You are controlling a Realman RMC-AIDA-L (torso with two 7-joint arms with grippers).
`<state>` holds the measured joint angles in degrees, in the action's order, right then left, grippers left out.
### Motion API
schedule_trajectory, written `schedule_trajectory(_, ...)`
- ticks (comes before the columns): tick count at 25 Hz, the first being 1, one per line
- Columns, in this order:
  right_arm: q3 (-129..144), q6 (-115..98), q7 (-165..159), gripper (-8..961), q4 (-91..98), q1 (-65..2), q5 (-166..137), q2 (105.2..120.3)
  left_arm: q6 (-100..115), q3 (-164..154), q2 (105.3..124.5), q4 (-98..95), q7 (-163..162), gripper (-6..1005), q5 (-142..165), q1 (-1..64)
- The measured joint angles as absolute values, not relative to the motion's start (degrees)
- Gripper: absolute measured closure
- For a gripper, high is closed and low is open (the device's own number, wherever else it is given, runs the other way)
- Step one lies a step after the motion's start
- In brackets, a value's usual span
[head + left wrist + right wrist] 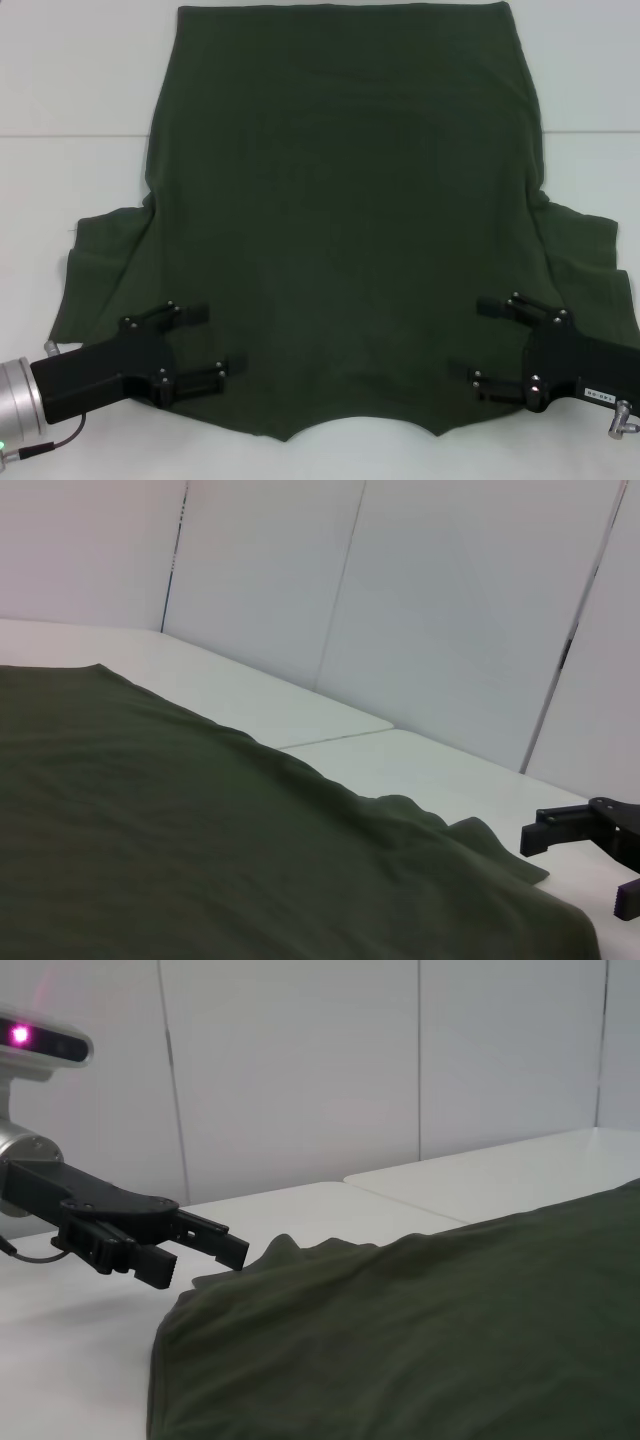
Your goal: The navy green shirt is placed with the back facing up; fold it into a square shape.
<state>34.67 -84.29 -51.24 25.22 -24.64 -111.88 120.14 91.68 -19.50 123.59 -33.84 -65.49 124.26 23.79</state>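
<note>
The green shirt [340, 230] lies flat under both my tools. My left tool [212, 342] and right tool [478, 340] are open wide over its near corners.

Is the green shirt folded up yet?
Not yet. The navy green shirt lies spread flat on the table, both sleeves out.

Black left claw [215, 342], silver screws, silver wrist cuff, black right claw [480, 342], white label

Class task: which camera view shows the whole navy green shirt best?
The head view: the navy green shirt lies flat, both sleeves showing, with the left gripper and right gripper open over its near corners. Each wrist view shows only part of the cloth, edge-on.
</note>
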Motion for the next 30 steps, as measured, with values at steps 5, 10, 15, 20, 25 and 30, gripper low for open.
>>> schedule_trajectory(5, 34.7, -84.3, -51.2, 9, 25.2, -24.8, -111.9, 120.14, 90.0, -19.5, 123.58, -33.8, -65.4, 80, 124.2, 23.9)
schedule_trajectory(10, 34.7, -84.3, -51.2, 9, 25.2, -24.9, -111.9, 120.14, 88.7, -19.5, 123.62, -33.8, -65.6, 79, 124.2, 24.3)
schedule_trajectory(15, 34.7, -84.2, -51.2, 9, 25.2, -24.9, -111.9, 120.15, 87.7, -19.3, 123.64, -33.8, -67.1, 79, 124.2, 24.5)
schedule_trajectory(20, 34.8, -84.2, -51.2, 9, 25.2, -24.9, -111.9, 120.14, 82.6, -18.9, 122.02, -34.8, -85.1, 80, 123.6, 25.9)
schedule_trajectory(25, 34.8, -84.1, -51.2, 9, 25.2, -24.8, -112.0, 120.14, 83.3, -18.9, 117.61, -37.9, -104.1, 79, 127.1, 28.3)
schedule_trajectory(30, 34.8, -84.2, -51.2, 9, 25.2, -24.8, -112.0, 120.15, 80.2, -18.1, 115.05, -42.3, -116.6, 79, 134.4, 31.3)
